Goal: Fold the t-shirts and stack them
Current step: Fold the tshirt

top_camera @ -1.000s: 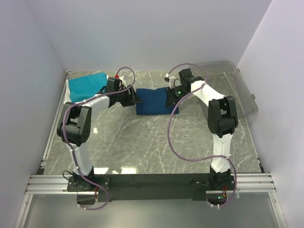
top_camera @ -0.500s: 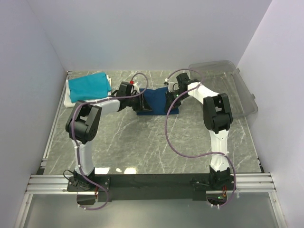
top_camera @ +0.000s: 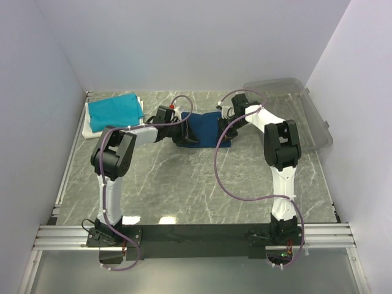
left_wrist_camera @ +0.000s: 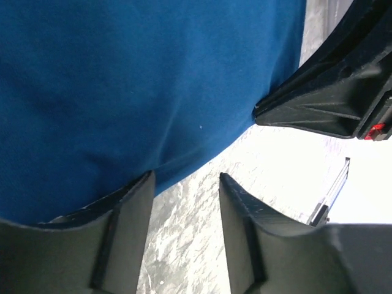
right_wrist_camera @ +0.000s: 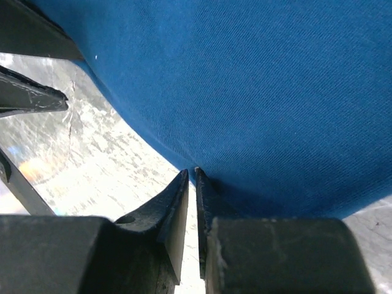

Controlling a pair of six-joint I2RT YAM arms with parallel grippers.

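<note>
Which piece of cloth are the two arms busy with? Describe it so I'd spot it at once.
On the grey marbled table, look at the far middle, where the left gripper and right gripper face each other. The navy t-shirt lies folded between them. It is dark blue and alone, unlike the teal t-shirt stacked on a white one in the far left corner.

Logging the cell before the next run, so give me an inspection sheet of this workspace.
Surface: grey marbled table.
Job's things: blue shirt mid-back between the arms; teal shirt folded on a white shirt, back left.
Clutter: clear bin, back right.
End effectors: left end effector open at the blue shirt's edge; right end effector nearly closed, seemingly pinching its hem.
Cables: purple cable looping off each arm.
Surroundings: plain white walls.
</note>
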